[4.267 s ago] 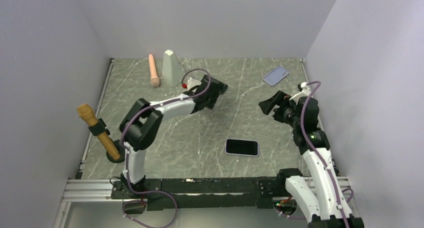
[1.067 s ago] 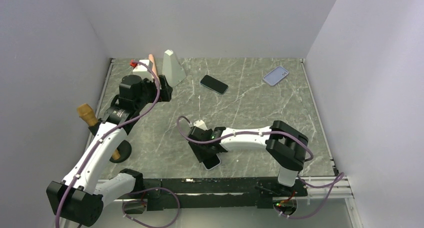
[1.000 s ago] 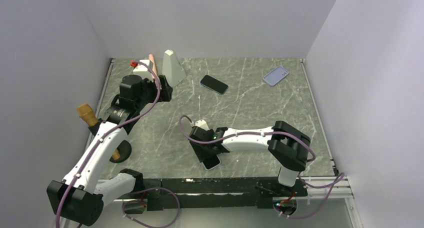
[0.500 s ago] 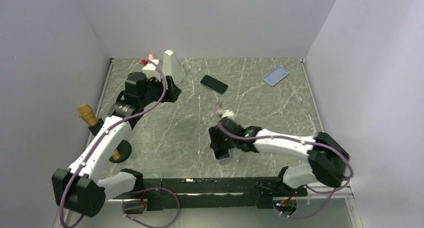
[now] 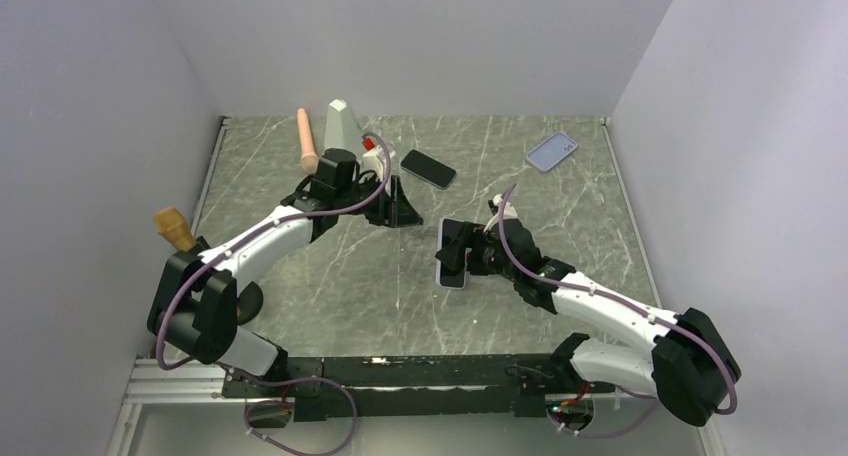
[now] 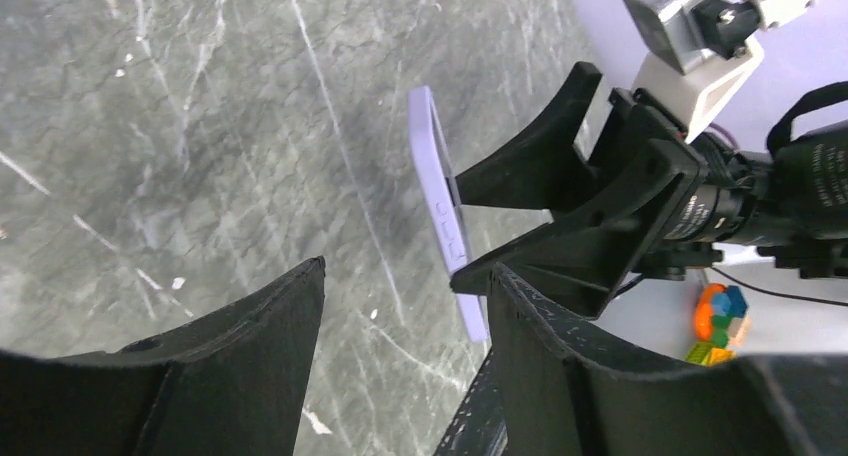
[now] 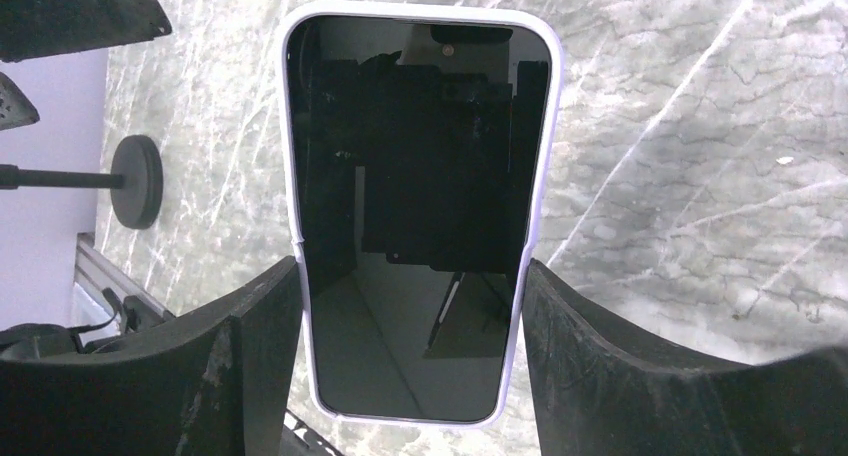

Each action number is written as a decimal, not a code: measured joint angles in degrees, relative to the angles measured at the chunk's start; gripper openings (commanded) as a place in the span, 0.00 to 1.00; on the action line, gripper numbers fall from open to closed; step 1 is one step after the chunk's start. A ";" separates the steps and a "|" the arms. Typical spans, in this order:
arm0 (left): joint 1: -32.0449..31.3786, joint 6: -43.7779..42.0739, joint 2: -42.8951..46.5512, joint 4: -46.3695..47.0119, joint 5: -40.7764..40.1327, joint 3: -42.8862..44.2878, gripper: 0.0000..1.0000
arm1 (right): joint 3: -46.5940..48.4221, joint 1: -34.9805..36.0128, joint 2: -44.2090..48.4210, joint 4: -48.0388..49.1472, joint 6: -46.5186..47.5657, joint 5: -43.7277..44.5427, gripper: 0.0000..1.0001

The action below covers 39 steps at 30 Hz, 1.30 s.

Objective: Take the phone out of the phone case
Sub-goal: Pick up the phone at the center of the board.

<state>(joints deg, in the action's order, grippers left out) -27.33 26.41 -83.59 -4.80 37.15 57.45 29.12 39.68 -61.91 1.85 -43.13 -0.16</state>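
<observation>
Grey marble table [image 5: 560, 216] | my right gripper [image 7: 418, 321] pinches cased phone [image 7: 415, 176] (raised clear) | my left gripper [image 6: 405, 306] spread, empty

Left arm [image 5: 268, 242] stretched forward toward centre, pincer [image 5: 398, 208] pointing right, jaws apart, nothing between them. Right arm [image 5: 600, 306] reaching forward-left, elbow low, pincer [image 5: 458, 252] facing left pincer, near it, fingers [image 7: 250, 346] clamped on long edges of cased phone [image 7: 415, 176].

Marble table [image 5: 590, 206], black phone [image 5: 428, 168], lilac case [image 5: 552, 151], peach rod [image 5: 307, 141], white block [image 5: 341, 134]
</observation>
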 measured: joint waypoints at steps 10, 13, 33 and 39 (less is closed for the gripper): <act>-0.63 4.57 -5.57 3.30 3.56 -0.09 0.53 | 1.95 5.88 -3.58 2.99 0.09 2.56 0.00; -1.14 4.76 -6.49 3.26 3.91 -0.09 0.52 | 3.74 7.23 -4.37 2.84 0.33 3.89 0.00; -3.69 4.72 -8.15 3.39 6.36 0.57 0.00 | 10.58 13.25 -9.66 -0.20 4.94 10.38 1.00; -3.72 0.52 -7.54 3.78 10.54 0.59 0.00 | 11.10 6.82 -4.83 -3.96 10.08 -2.29 1.00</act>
<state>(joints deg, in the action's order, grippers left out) -31.05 26.94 -91.13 -1.02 47.68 58.04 40.23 46.50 -66.74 -2.11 -33.06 -2.46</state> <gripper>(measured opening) 0.169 0.994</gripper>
